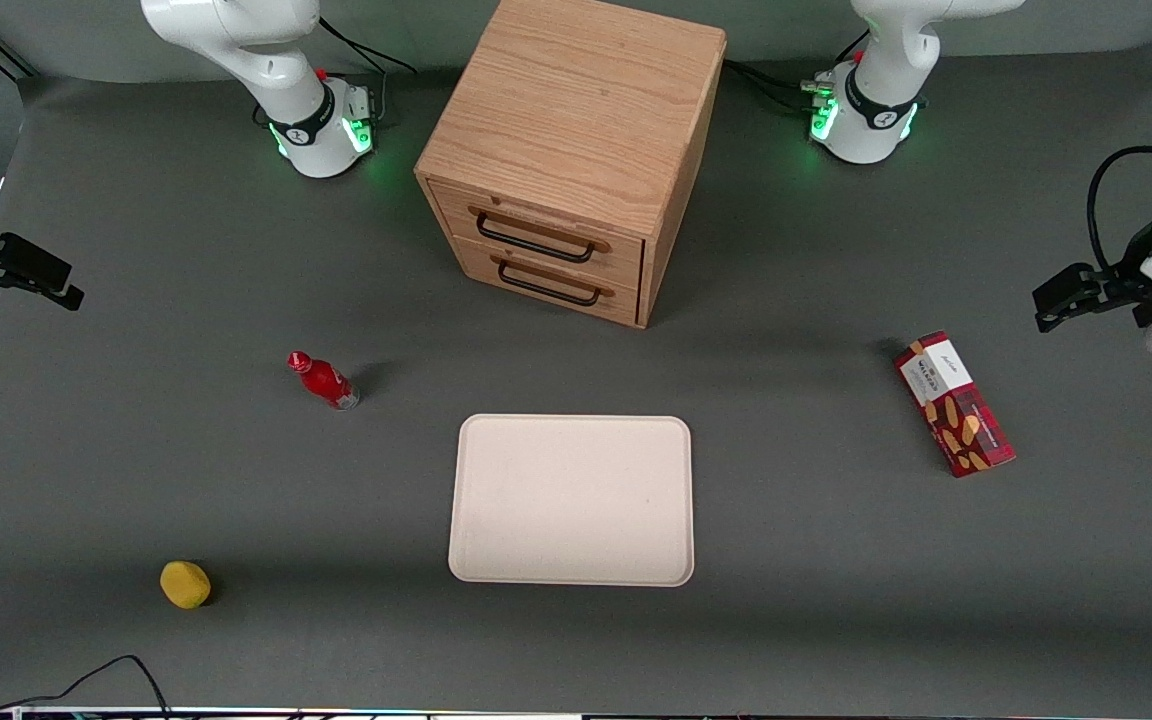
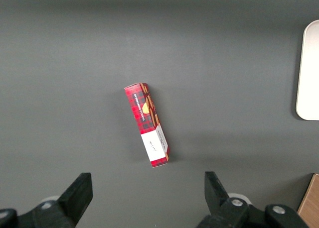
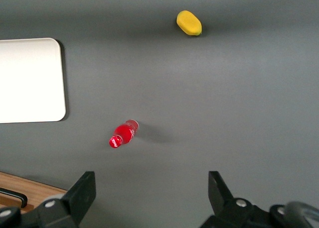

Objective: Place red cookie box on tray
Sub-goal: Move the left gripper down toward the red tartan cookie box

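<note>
The box [image 1: 954, 404] is lying flat on the tabletop [image 1: 836, 560] at the right of the front frame, toward the working arm's end, well apart from the tray [image 1: 572, 499] sitting at the frame's centre. The gripper [image 1: 1061, 297] is hanging at the right edge of the front frame, above the tabletop and a little farther from the front camera than the box, so the coming reach is probably a long drop toward that camera.

In the wrist view the jaws are standing wide open and holding nothing, with the box [image 2: 147, 124] showing between their 2 fingers [image 2: 77, 193] but clear of them. Its long axis is running nearly along the direction the jaws point, tilted slightly, so the fingers would likely close across the slim width without much wrist turn. The white label end is the end nearer the gripper. A corner of the tray [image 2: 309, 71] is also showing in that view.

Counting: 1 box, 1 tray, 1 small red bottle [image 1: 324, 380], 1 yellow lemon-like object [image 1: 185, 584], and 1 wooden cabinet [image 1: 576, 150] with 2 drawers.
</note>
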Controlling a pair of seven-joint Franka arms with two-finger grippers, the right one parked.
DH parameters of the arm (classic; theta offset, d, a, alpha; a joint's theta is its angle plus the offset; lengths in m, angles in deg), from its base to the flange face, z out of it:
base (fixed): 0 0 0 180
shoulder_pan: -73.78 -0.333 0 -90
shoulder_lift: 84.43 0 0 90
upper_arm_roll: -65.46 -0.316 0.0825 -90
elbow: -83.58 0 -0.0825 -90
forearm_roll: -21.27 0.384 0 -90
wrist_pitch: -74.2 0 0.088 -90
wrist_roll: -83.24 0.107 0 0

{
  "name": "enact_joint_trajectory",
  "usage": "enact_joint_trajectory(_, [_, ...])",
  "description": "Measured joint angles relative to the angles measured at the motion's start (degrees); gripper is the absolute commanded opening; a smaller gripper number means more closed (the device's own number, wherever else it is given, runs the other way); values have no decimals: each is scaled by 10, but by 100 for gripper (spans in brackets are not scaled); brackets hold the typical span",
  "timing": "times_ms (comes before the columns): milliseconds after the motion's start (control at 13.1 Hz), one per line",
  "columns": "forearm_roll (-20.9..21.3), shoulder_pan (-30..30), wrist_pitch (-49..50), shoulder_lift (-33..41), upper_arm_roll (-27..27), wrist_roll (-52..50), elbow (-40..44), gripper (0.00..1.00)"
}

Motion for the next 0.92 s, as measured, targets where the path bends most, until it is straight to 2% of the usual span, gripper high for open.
enact_joint_trajectory(306, [-24,0,0,-11,2,2,2,100])
enact_joint_trajectory(611, [-30,-6,-4,-15,0,2,2,100])
enact_joint_trajectory(917, [-30,-45,-16,-20,-3,4,3,100])
